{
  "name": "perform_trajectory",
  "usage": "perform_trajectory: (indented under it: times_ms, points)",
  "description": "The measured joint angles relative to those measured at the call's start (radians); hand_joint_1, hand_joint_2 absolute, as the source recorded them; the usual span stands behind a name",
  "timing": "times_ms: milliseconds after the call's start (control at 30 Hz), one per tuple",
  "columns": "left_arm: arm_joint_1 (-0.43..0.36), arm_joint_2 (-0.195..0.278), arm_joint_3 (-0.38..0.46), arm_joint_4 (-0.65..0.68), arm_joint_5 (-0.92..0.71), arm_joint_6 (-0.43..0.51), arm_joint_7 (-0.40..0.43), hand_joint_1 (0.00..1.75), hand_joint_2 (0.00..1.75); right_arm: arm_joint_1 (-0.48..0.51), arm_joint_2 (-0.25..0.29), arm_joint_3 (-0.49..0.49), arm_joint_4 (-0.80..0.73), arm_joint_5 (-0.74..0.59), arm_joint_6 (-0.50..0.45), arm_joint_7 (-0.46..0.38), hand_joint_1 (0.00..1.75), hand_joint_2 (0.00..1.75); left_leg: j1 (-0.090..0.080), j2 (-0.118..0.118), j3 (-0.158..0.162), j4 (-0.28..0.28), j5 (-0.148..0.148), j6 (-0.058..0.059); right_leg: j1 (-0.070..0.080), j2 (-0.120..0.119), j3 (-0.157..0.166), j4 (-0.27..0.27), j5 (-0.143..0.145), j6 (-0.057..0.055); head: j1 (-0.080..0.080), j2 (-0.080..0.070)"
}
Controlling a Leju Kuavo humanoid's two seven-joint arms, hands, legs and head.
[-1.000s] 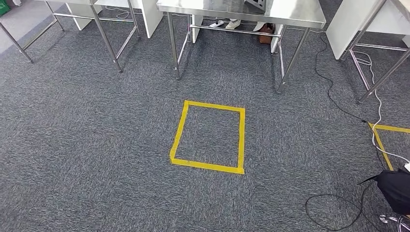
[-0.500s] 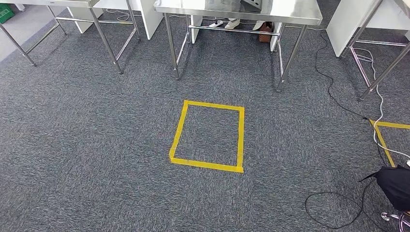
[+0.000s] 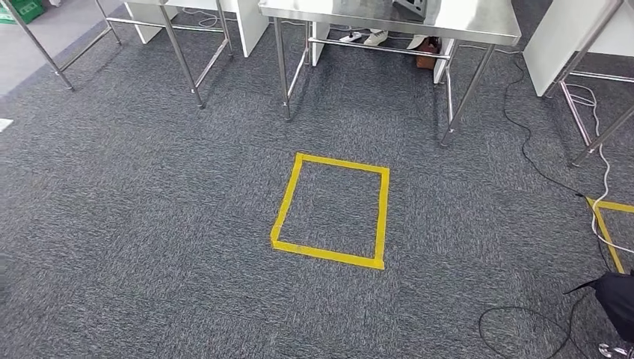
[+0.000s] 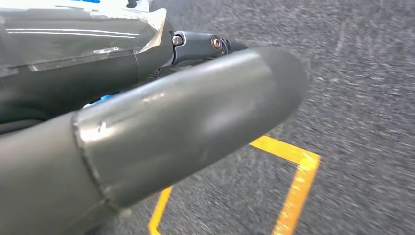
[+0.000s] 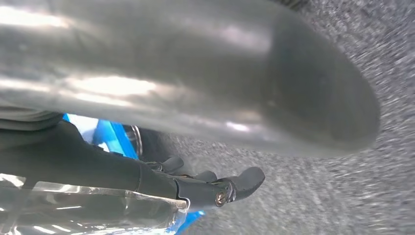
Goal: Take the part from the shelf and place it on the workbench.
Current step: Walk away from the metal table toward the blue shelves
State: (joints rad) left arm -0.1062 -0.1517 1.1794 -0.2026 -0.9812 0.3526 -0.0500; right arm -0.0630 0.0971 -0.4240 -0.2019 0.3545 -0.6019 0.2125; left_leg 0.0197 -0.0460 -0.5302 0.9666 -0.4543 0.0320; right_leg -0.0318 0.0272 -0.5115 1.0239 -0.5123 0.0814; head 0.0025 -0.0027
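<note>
A: Head view: yellow tape square (image 3: 331,212) on carpet, steel workbench (image 3: 463,21) beyond. Part?

B: Left wrist: left hand (image 4: 171,127) open and empty, no part in it. Right wrist: right hand (image 5: 186,78) open and empty too. Robot should approach steadily and stop square to the bench.

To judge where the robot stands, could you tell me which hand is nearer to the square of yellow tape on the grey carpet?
Left, probably. The left hand hangs by a corner of the yellow tape square; the right hand hangs over plain grey carpet.
</note>
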Motion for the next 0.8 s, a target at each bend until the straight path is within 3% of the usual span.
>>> perform_trajectory:
  times_ms: [67, 133, 200, 233, 300, 367, 400, 433, 467, 533, 600, 667, 733, 800]
  points:
    - [0.0, 0.0, -0.014, 0.0, -0.017, 0.006, 0.017, 0.0, 0.0, 0.0, 0.0, 0.0, 0.002, 0.004, 0.002, 0.009, 0.0, 0.0, -0.003, -0.014, -0.008, 0.006, 0.0, -0.014, 0.002, 0.013, 0.021, -0.051, 0.011, -0.015, 0.0, 0.0]
    - [0.003, 0.0, -0.022, 0.0, -0.022, 0.011, 0.026, 0.0, 0.0, -0.001, 0.0, 0.0, 0.003, 0.008, 0.002, 0.018, 0.0, 0.0, -0.002, -0.023, -0.016, 0.008, 0.004, -0.025, 0.004, -0.001, 0.018, -0.047, 0.014, -0.036, -0.001, 0.0]
    - [0.004, 0.0, -0.029, 0.0, -0.024, 0.015, 0.031, 0.0, 0.0, -0.003, 0.0, 0.0, 0.003, 0.012, 0.002, 0.026, 0.0, 0.0, 0.001, -0.007, -0.035, 0.04, -0.018, -0.032, 0.001, -0.015, 0.017, -0.047, 0.021, -0.054, -0.003, 0.0]
    - [0.004, 0.0, -0.031, 0.0, -0.024, 0.016, 0.033, 0.0, 0.0, -0.003, 0.0, 0.0, 0.003, 0.013, 0.002, 0.028, 0.0, 0.0, 0.002, 0.007, -0.054, 0.078, -0.044, -0.034, 0.0, -0.023, 0.014, -0.049, 0.024, -0.061, -0.006, 0.0]
    - [0.003, 0.001, -0.034, 0.0, -0.025, 0.017, 0.037, 0.0, 0.0, -0.001, 0.001, 0.0, 0.003, 0.014, 0.002, 0.034, 0.0, 0.0, 0.001, 0.031, -0.119, 0.216, -0.118, -0.038, 0.008, -0.042, 0.008, -0.048, 0.026, -0.07, -0.01, 0.0]
    - [0.004, 0.001, -0.035, 0.0, -0.026, 0.018, 0.039, 0.0, 0.0, 0.0, 0.001, 0.0, 0.003, 0.015, 0.002, 0.04, 0.0, 0.0, 0.001, 0.038, -0.162, 0.312, -0.148, -0.038, 0.015, -0.063, 0.004, -0.047, 0.027, -0.072, -0.009, 0.0]
    - [0.005, 0.001, -0.035, 0.0, -0.026, 0.018, 0.04, 0.0, 0.0, 0.0, 0.002, 0.0, 0.003, 0.016, 0.002, 0.042, 0.0, 0.0, 0.001, 0.041, -0.153, 0.3, -0.133, -0.035, 0.017, -0.073, 0.003, -0.047, 0.027, -0.073, -0.009, 0.0]
    - [0.006, 0.001, -0.035, 0.0, -0.026, 0.018, 0.04, 0.0, 0.0, 0.0, 0.002, 0.0, 0.003, 0.016, 0.002, 0.043, 0.0, 0.0, 0.0, 0.047, -0.124, 0.249, -0.103, -0.031, 0.018, -0.082, 0.004, -0.047, 0.027, -0.073, -0.009, 0.0]
    - [0.006, 0.002, -0.035, 0.0, -0.026, 0.018, 0.041, 0.0, 0.0, -0.001, 0.003, 0.0, 0.003, 0.016, 0.002, 0.044, 0.0, 0.0, -0.001, 0.061, -0.081, 0.174, -0.07, -0.025, 0.02, -0.091, 0.006, -0.047, 0.026, -0.073, -0.01, 0.0]
    - [0.003, 0.003, -0.036, 0.0, -0.026, 0.018, 0.041, 0.0, 0.0, -0.003, 0.003, 0.0, 0.003, 0.017, 0.002, 0.044, 0.0, 0.0, -0.007, 0.092, -0.018, 0.056, -0.032, -0.017, 0.027, -0.105, 0.008, -0.046, 0.025, -0.071, -0.009, 0.0]
    - [0.001, 0.003, -0.036, 0.0, -0.026, 0.018, 0.04, 0.0, 0.0, -0.006, 0.003, 0.0, 0.003, 0.017, 0.002, 0.044, 0.0, 0.0, -0.015, 0.098, -0.008, 0.025, -0.029, -0.012, 0.032, -0.119, 0.008, -0.046, 0.024, -0.065, -0.008, 0.0]
    - [0.003, 0.002, -0.036, 0.0, -0.026, 0.018, 0.04, 0.0, 0.0, -0.009, 0.004, 0.0, 0.003, 0.017, 0.002, 0.045, 0.0, 0.0, -0.016, 0.08, -0.01, 0.019, -0.021, -0.001, 0.031, -0.126, 0.007, -0.044, 0.022, -0.056, -0.008, 0.0]
    - [0.002, 0.002, -0.036, 0.0, -0.026, 0.018, 0.04, 0.0, 0.0, -0.01, 0.004, 0.0, 0.003, 0.017, 0.002, 0.046, 0.0, 0.0, -0.012, 0.063, -0.007, 0.011, -0.009, 0.014, 0.028, -0.095, -0.013, 0.001, -0.007, -0.053, -0.006, 0.0]
    - [0.001, 0.001, -0.036, 0.0, -0.026, 0.018, 0.04, 0.0, 0.0, -0.008, 0.005, 0.0, 0.004, 0.017, 0.002, 0.046, 0.0, 0.0, -0.011, 0.046, -0.012, 0.01, -0.001, 0.023, 0.024, -0.049, -0.07, 0.126, -0.069, -0.057, -0.003, 0.0]
